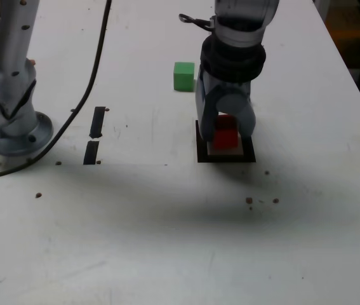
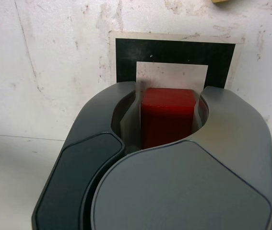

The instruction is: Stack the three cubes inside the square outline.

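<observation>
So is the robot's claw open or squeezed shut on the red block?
Squeezed shut. In the wrist view both jaws of the gripper press the sides of the red cube, with the square outline underneath it.

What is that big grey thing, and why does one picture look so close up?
It's a robot arm bolted to a white table. One camera stands off to the side and sees the whole scene. The other sits on the arm's wrist, so it looks right down past the gripper. The gripper is shut on a red cube, holding it over a black tape square. A green cube waits on the table behind. At the exterior view's left are two short black tape strips and a black cable.
</observation>
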Robot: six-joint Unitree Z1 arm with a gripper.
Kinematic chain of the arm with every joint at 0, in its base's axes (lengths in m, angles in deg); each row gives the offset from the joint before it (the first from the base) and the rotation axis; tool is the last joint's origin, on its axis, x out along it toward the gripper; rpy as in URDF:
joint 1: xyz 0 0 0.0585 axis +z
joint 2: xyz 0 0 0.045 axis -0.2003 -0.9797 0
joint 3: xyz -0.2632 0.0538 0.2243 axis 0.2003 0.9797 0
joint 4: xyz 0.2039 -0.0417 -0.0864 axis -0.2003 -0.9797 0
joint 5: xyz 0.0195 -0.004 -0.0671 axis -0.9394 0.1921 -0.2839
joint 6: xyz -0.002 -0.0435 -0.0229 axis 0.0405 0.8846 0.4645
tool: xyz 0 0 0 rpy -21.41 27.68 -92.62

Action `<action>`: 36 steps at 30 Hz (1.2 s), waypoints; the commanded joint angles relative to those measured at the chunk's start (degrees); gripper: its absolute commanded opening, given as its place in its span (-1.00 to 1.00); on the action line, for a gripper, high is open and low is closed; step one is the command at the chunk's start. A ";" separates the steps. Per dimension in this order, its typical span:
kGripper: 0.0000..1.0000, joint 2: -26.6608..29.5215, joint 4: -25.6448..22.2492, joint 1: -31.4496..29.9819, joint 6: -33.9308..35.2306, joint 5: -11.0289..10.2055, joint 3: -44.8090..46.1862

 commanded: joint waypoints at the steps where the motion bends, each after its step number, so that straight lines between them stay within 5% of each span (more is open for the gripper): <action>1: -0.36 -0.42 -0.08 0.08 -0.05 -0.09 -0.27; 11: 0.77 0.05 -1.59 0.17 -0.31 -0.54 -1.05; 21: 0.83 6.45 -12.74 0.55 -3.67 -5.88 -5.13; 30: 0.90 6.00 -10.60 8.75 -34.52 -8.41 -11.06; 36: 0.90 -0.34 -7.90 14.33 -45.03 -9.02 -12.84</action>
